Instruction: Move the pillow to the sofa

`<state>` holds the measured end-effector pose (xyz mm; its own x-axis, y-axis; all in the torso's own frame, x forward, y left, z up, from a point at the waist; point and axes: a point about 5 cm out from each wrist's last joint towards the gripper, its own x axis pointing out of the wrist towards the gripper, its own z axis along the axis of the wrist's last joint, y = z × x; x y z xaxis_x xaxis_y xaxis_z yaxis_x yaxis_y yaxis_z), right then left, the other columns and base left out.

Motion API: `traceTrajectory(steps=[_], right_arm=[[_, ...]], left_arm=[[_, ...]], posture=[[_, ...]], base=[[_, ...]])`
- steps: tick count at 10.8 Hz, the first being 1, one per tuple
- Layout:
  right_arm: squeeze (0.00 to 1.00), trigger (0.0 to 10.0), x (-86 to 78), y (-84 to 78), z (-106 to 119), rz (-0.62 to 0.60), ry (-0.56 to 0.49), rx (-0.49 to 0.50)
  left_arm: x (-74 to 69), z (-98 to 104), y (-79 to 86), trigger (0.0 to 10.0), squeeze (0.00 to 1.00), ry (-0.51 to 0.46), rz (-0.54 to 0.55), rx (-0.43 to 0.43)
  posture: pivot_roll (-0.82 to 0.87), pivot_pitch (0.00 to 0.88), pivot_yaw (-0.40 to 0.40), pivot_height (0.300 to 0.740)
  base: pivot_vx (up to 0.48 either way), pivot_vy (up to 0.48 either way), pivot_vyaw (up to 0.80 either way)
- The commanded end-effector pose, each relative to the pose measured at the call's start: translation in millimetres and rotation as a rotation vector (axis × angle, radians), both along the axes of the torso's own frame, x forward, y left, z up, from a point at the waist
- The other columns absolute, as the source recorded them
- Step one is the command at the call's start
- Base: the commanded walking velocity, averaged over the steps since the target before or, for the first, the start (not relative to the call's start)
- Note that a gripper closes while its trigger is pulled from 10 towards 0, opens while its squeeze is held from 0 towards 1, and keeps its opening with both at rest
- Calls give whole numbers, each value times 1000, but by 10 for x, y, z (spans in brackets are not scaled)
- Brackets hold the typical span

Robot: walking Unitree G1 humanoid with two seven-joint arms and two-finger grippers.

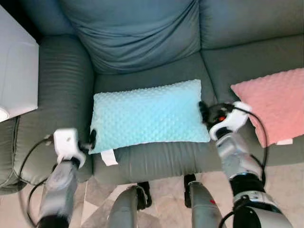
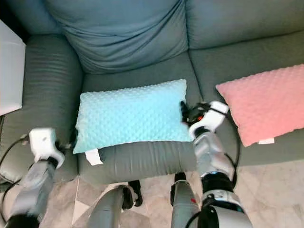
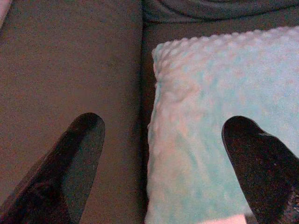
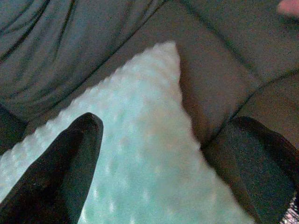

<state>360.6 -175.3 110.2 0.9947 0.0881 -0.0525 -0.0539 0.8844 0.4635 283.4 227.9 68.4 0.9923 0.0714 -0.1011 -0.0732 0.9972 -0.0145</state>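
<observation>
Grey sofa (image 1: 156, 161) fills the scene, and the aqua dimpled pillow (image 1: 147, 116) lies flat on its seat cushion, a pink pillow (image 1: 278, 102) at its 3 o'clock. Left gripper (image 1: 91, 140) at the pillow's 8 o'clock corner and right gripper (image 1: 203, 112) at its 3 o'clock edge both stand spread, straddling the edges, clamping nothing. Judged light, soft and compressible, non-fragile; best pinched at opposite short ends.

Two silver-grey segmented arms, each ending in a white boxy wrist housing. Left gripper (image 1: 91, 141) and right gripper (image 1: 203, 112): long black tapered fingers with a matte finish. Red marks on the right wrist housing and on the right thigh. Black cables loop off both wrists. Legs: grey shells, black joints.
</observation>
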Motion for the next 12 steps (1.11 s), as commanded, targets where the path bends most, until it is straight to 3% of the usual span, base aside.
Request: traceTrajectory(steps=[1, 2, 3, 4, 6, 7, 8, 9, 12], right_arm=[[1000, 10000, -71, 69, -197, 29, 77, 27], [1000, 10000, -107, 132, -305, 82, 121, 15], [0, 10000, -123, 141, -355, 100, 146, -32], [0, 10000, -131, 110, -393, 94, 169, -73], [0, 10000, -145, 35, -421, 98, 161, -273], [0, 10000, -149, -25, -443, 74, 171, -321], [0, 3255, -145, -68, -442, 54, 173, -345], [0, 0, -130, -115, -427, 21, 178, -332], [0, 0, -112, -56, -404, 37, 139, -264]], left_arm=[[-123, -75, 86, 10000, 1000, 54, 11, 4], [-232, -63, 83, 10000, 1000, 92, 0, 25], [-262, -71, 81, 10000, 43, 110, -11, 25], [-274, -61, 64, 10000, 0, 114, -25, 23], [-273, -26, 13, 10000, 0, 126, -48, 19], [-198, 5, -62, 10000, 0, 123, -78, 21], [-151, 47, -99, 10000, 0, 112, -90, 21], [-122, 84, -123, 10000, 0, 104, -103, 22], [-140, 86, -110, 10000, 0, 113, -103, 30]], posture=[[-41, 461, 194, 740], [-31, 456, 194, 740], [-25, 455, 195, 740], [-24, 453, 196, 740], [-20, 449, 201, 740], [-16, 449, 203, 740], [-11, 446, 206, 740], [-10, 446, 207, 740], [-1, 443, 212, 740]], base=[[0, 0, 0], [0, 0, 0], [0, 0, 0], [0, 0, 0], [0, 0, 0], [0, 0, 0], [0, 0, 0], [0, 0, 0], [0, 0, 0]])
